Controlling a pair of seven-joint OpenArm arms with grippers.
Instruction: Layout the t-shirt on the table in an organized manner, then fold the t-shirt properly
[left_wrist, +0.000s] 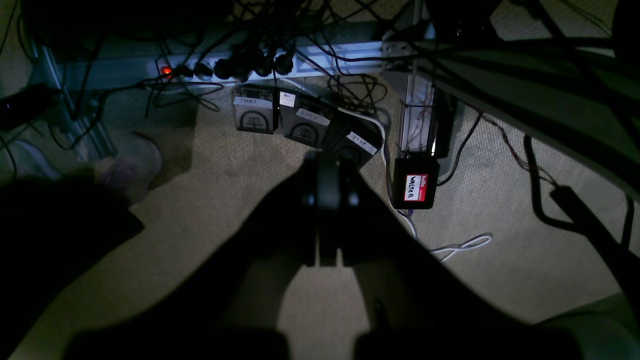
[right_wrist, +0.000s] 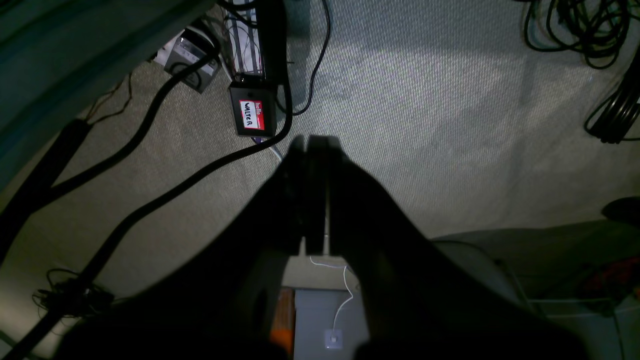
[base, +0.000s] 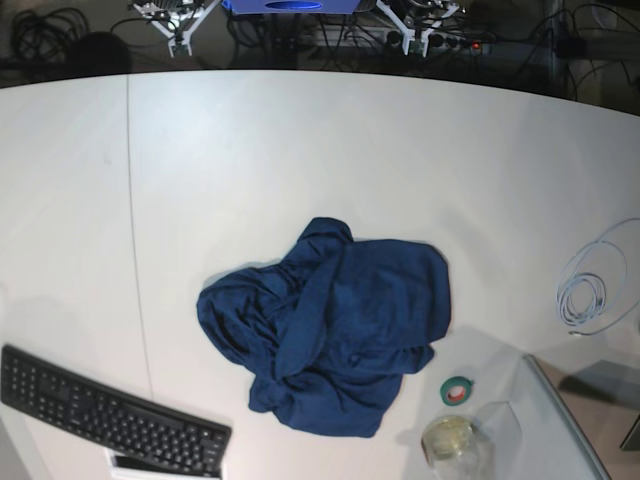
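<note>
Base view: the t-shirt (base: 330, 325), dark navy, lies crumpled in a loose heap on the white desk (base: 300, 150), slightly right of and below the frame's centre, its folds bunched and its sleeves not distinguishable. A thin dark seam line (base: 138, 230) runs down the desk at the left. A black keyboard (base: 110, 410) sits at the lower left, well apart from the garment. A roll of green tape (base: 458, 390) and a clear glass jar (base: 452, 440) stand near the lower right, just beside the heap's lower right edge; a coil of pale cable (base: 590, 285) lies at the right edge. Neither arm appears over the desk in this view.

Left wrist view: the left tool (left_wrist: 327, 172) points down at carpeted floor (left_wrist: 225, 200), its jaws together and holding nothing. Above it in the frame lie a power strip (left_wrist: 240, 67) with a red lit switch, labelled foot pedals (left_wrist: 302, 125), and a black box with a red name tag (left_wrist: 416, 185).

Right wrist view: the right tool (right_wrist: 312, 145) likewise hangs over the carpet, jaws together and empty, with thick black cables (right_wrist: 165, 190) crossing the left half of the frame.
</note>
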